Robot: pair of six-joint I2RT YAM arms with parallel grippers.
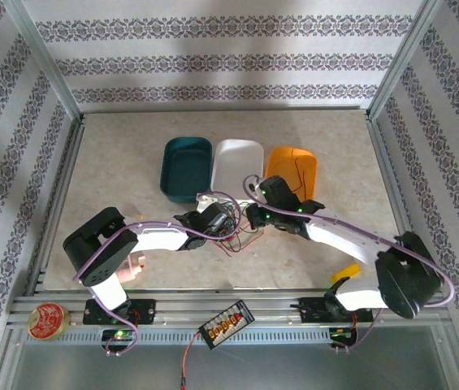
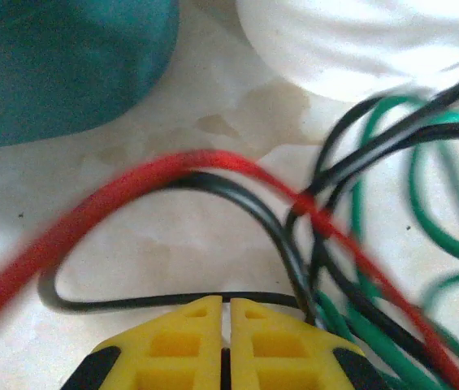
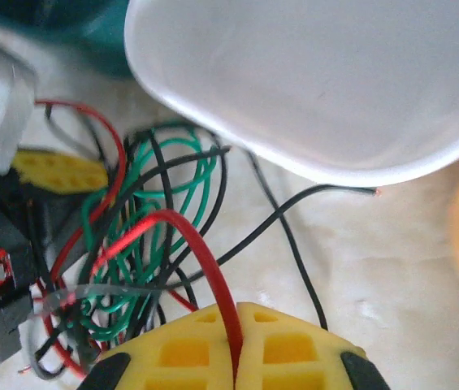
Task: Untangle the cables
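Right end effector (image 3: 233,315) is pinching a thin red cable (image 3: 205,252) in the seam of its yellow fingers, which are pressing tight together. Left end effector (image 2: 225,302) is likewise sitting pressed together, with a thin black cable (image 2: 172,301) crossing right at its tips; whether that strand is being gripped is hard to tell. From above, both end effectors are meeting over the tangle of thin red, black and green cables (image 1: 237,242) and covering much of it. The tangle is lying mid-table on the pale marbled table (image 1: 123,162), just in front of the white oval plastic tray (image 1: 237,158). Mostly bare surface is spreading to either side, out to the metal frame rails (image 1: 54,195). A teal oval tray (image 1: 187,162) and an orange oval tray (image 1: 282,162) are flanking the white one, touching it. The white tray's inside is cut off in the right wrist view and is showing bare, while a thin dark line in the orange tray is too small to identify.
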